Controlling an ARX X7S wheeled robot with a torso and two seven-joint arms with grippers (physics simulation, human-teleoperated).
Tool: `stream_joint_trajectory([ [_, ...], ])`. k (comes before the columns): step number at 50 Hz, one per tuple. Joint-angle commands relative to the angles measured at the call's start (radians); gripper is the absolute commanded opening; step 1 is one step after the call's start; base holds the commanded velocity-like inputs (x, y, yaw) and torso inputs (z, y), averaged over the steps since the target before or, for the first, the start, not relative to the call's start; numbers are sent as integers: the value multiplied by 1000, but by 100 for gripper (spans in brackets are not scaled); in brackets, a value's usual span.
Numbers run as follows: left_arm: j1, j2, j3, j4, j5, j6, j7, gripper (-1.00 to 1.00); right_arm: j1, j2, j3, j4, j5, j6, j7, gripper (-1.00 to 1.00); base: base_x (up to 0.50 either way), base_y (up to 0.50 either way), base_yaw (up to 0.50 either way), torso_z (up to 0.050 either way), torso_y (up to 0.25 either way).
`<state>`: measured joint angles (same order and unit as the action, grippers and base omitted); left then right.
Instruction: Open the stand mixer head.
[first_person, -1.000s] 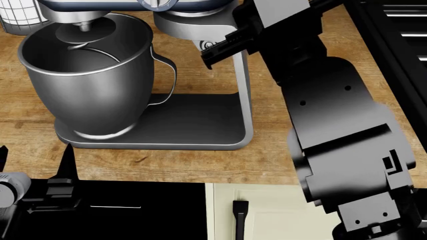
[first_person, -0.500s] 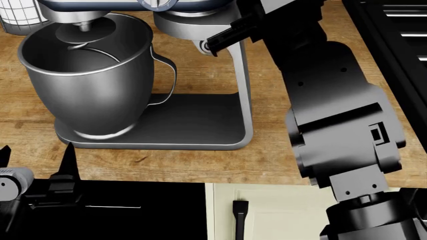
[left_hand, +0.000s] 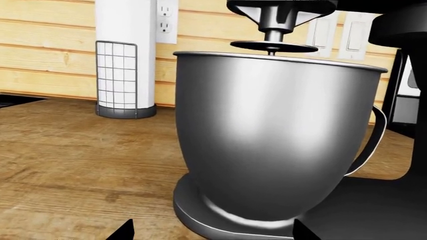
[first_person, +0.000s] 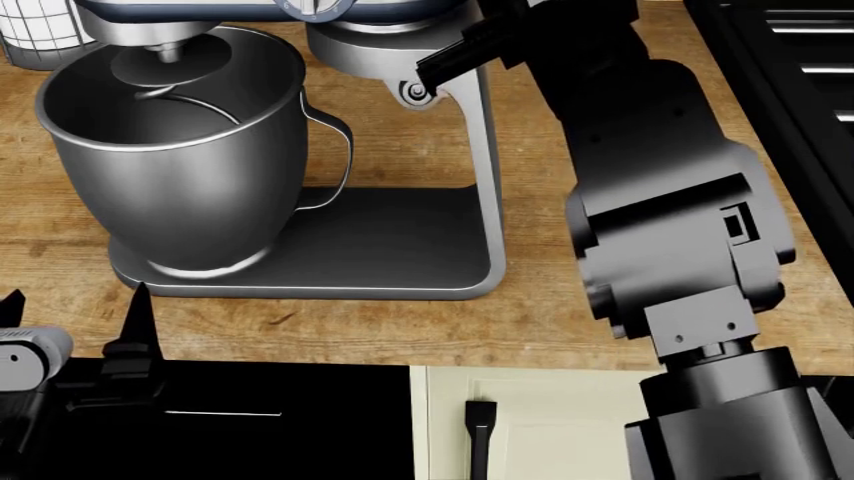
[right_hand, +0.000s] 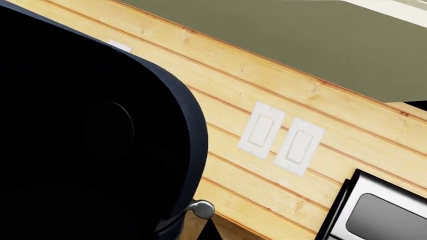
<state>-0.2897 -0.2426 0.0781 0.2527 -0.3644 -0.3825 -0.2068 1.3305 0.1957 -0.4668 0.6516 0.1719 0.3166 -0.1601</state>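
— Where's your stand mixer head (first_person: 254, 10)?

— At the worktop's (first_person: 400, 330) near edge, lowered over the steel bowl (first_person: 174, 150).

— And your grippers?

— Your right gripper (first_person: 447, 65) reaches beside the head's rear; I cannot tell its jaws' state. Your left gripper (first_person: 74, 320) hangs spread apart off the near edge.

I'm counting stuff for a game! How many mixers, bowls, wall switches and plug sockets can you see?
Stand mixers: 1
Steel bowls: 1
Wall switches: 2
Plug sockets: 1
Total: 5
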Motion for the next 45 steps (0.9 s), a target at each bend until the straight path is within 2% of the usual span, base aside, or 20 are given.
stream_joint_trajectory([
  [1,-20,2,6,-47,3,14,2,100,51,-36,-7,137,0,-94,-17,-100,0,0,0,0,0],
  [13,-12,-7,7,-19,-2,2,-11,100,57,-37,-6,165,1,-117,-11,-100,0,0,0,0,0],
  [20,2,-12,4,-2,-8,2,-17,100,31,-19,0,98,14,-72,1,-100,0,0,0,0,0],
  [21,6,-13,2,2,-10,2,-18,100,6,-2,24,19,41,-22,15,100,0,0,0,0,0],
  [24,2,-8,6,-11,-10,15,-13,100,-66,44,73,-187,102,93,44,100,0,0,0,0,0],
  [25,1,-9,8,-8,-9,6,-19,100,-83,51,93,-248,88,167,134,100,0,0,0,0,0],
  [26,4,-10,8,3,-14,6,-16,100,-106,72,101,-318,122,210,108,100,0,0,0,0,0],
  [27,11,-11,8,22,-17,0,-20,100,-125,75,140,-357,133,257,169,100,0,0,0,0,0],
  [31,26,-15,8,58,-20,-13,-34,100,-208,112,188,-542,164,341,236,100,0,0,0,0,0],
  [37,36,-19,11,95,-18,-25,-50,100,-301,137,225,-701,186,380,291,100,0,0,0,0,0],
  [45,49,-24,5,117,-24,-27,-60,100,-341,133,249,-733,215,387,299,100,0,0,0,0,0],
])
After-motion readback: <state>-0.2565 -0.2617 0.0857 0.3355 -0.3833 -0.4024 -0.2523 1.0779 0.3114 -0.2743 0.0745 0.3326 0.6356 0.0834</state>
